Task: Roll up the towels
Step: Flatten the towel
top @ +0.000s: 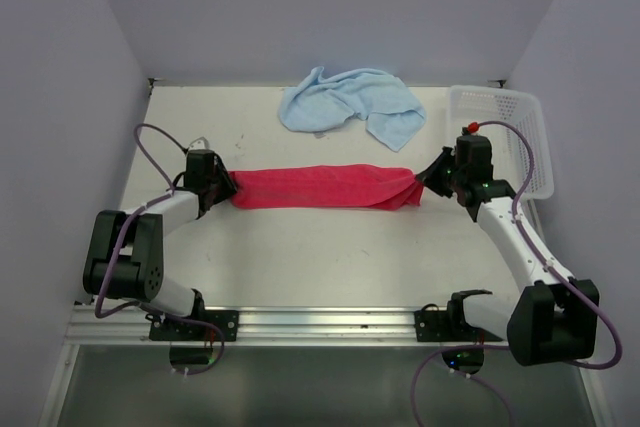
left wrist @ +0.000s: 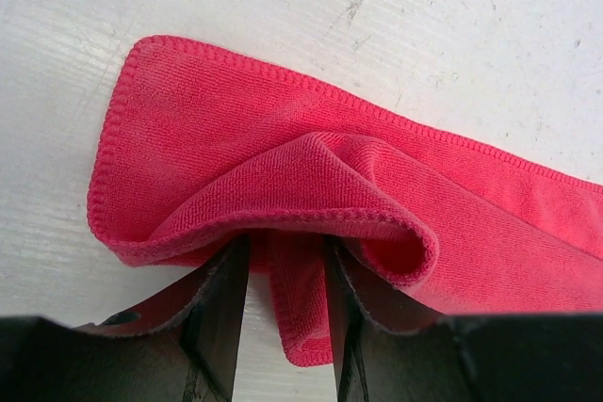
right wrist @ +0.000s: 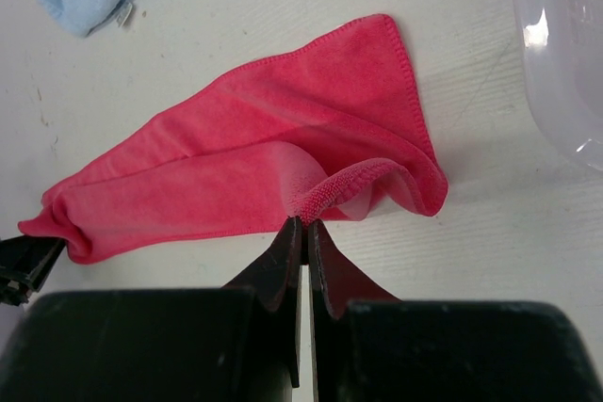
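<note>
1. The red towel (top: 320,188) lies across the middle of the overhead view. It is folded lengthwise into a narrow band on the table (top: 300,257), with one end at each gripper.
2. The right gripper (right wrist: 301,225), at the band's right end, has its jaws pressed tight together on the towel's hem. Only a sliver of edge sits in the tips.
3. The left gripper (left wrist: 285,256), at the left end, has its jaws partway apart with a fold of red cloth running between them. I cannot tell whether they pinch it or merely straddle it.
4. The blue towel (top: 350,102) sits crumpled at top centre, well apart from both grippers. The basket (top: 530,137) stands at upper right, near the right gripper.
5. As I judge it, the step is laying the band flat and straight, ready for rolling. Neither towel shows a roll yet.
6. To do it well, smooth the left end first, because a loop of cloth stands up over the lower layer there. The right end fans wider than the middle, so its corner should be drawn in line.
7. Roll from one end only, with the other end anchored and lightly taut, so the layers wind evenly.
8. The thin hold on the hem could slip under a hard pull, so the tension should be gentle.
</note>
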Tool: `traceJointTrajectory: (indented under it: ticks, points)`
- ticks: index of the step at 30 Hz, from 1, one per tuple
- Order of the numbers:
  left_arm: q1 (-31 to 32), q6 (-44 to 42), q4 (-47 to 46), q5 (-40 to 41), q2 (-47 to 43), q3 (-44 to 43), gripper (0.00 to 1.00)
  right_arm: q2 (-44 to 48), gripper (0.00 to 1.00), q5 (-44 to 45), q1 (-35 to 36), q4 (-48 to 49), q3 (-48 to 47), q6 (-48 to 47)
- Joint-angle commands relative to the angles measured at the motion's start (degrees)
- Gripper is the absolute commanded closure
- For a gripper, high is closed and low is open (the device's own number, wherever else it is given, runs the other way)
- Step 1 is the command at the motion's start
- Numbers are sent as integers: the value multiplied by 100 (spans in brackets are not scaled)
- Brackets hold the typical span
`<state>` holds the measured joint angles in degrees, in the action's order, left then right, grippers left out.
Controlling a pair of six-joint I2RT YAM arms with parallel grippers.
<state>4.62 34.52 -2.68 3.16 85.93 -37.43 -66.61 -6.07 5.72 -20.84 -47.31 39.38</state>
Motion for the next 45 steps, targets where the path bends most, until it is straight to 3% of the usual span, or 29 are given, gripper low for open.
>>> traceJointTrajectory:
  ticks: [1, 19, 21, 26, 32, 37, 45]
  points:
    - [-14, -183, -383, -122, -24, -195, 59, -54, 100, -149, -35, 247, -6, -79]
    - [-14, -191, -330, -237, -138, -185, 71, -1, 100, -184, -97, 256, 81, -70]
    - [-14, -192, -295, -237, -164, -203, 79, -1, 100, -193, -106, 256, 82, -53]
    - [-14, -227, -128, -202, -287, -265, 82, 25, 100, -185, -106, 221, 82, -53]
    - [-14, -271, 258, -123, -638, -519, 85, 122, 100, -35, -132, 142, 38, -88]
    - [-14, -359, 839, 0, -788, -801, 99, 131, 100, -61, -150, 142, 20, -53]
    - [-32, -166, 1488, 219, -1052, -1186, 100, 218, 100, -35, -176, 28, -111, -61]
